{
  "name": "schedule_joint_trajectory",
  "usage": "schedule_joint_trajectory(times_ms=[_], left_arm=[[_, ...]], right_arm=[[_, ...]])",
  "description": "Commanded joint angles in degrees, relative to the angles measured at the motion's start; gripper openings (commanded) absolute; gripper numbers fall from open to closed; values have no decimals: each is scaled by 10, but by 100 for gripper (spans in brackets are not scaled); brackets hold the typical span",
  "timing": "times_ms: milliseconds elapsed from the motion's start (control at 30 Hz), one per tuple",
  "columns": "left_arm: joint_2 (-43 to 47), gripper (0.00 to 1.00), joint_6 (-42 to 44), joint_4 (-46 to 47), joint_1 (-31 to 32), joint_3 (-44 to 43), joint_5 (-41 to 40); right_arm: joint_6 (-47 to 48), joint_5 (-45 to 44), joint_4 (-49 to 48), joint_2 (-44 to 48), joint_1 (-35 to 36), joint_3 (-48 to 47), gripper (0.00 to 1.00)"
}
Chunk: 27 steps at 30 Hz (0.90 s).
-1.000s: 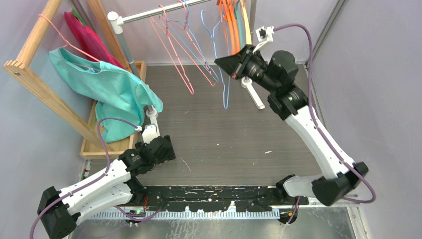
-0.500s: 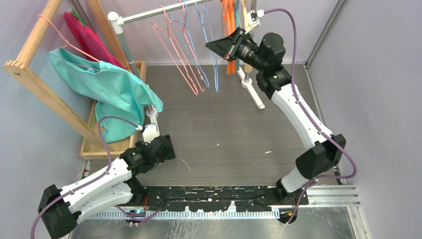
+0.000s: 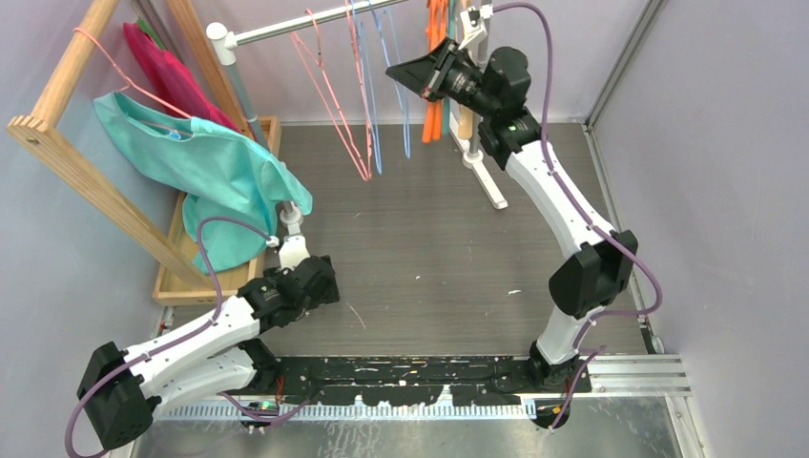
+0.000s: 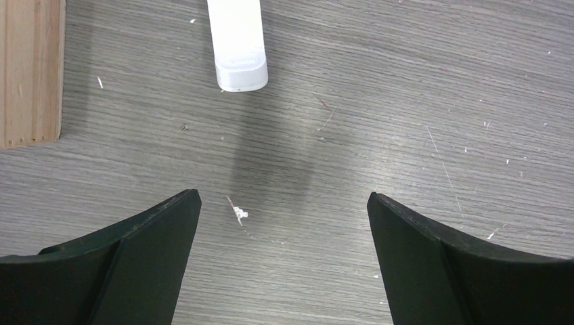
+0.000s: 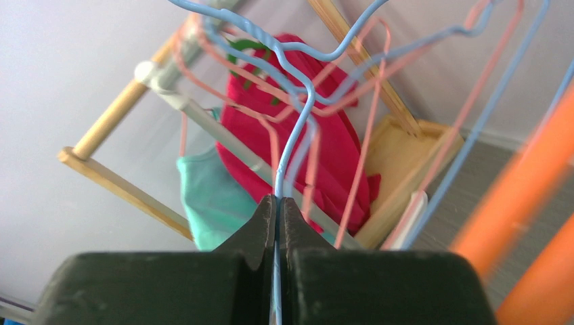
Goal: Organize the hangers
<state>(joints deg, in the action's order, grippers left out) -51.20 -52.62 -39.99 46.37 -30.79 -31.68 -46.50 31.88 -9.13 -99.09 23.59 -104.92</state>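
Note:
Pink wire hangers (image 3: 334, 91), light-blue wire hangers (image 3: 375, 124) and orange plastic hangers (image 3: 434, 91) hang from the silver rail (image 3: 286, 27) at the back. My right arm hides most of the teal and cream hangers. My right gripper (image 3: 393, 72) is raised to the rail and shut on the side of a light-blue wire hanger (image 5: 298, 115); its tips (image 5: 277, 201) pinch the wire. My left gripper (image 3: 322, 286) is open and empty, low over the table (image 4: 284, 203).
A wooden rack (image 3: 57, 143) at the left carries a teal shirt (image 3: 210, 162) on a pink wire hanger and a red garment (image 3: 167, 72). A wooden tray (image 3: 181, 277) lies under it. The rail stand's white feet (image 3: 487, 181) (image 4: 237, 47) rest on the table.
My right gripper has moved up and left toward the rail with the light-blue hanger. The wire hangers have swung and now hang nearly edge-on. My left arm has shifted slightly.

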Motion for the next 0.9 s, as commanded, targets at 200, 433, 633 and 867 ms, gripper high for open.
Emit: schedule_joint_trajectory(times_ms=[200,433,633,867], left_arm=[[-15,98,8,30,-3,-19,-16],[-41,98,7,46,-3,-18,-6],[-62,98,7,61,-3,-14,-2],[-77,98,9,70,-3,-6,-7]], right_arm=[[16,-7,-24,21,-2,53,12],[62,-50,-2,104,-2,129,71],[111,-73,38,200,1,210,99],[223,-199,112,329,80,396,100]])
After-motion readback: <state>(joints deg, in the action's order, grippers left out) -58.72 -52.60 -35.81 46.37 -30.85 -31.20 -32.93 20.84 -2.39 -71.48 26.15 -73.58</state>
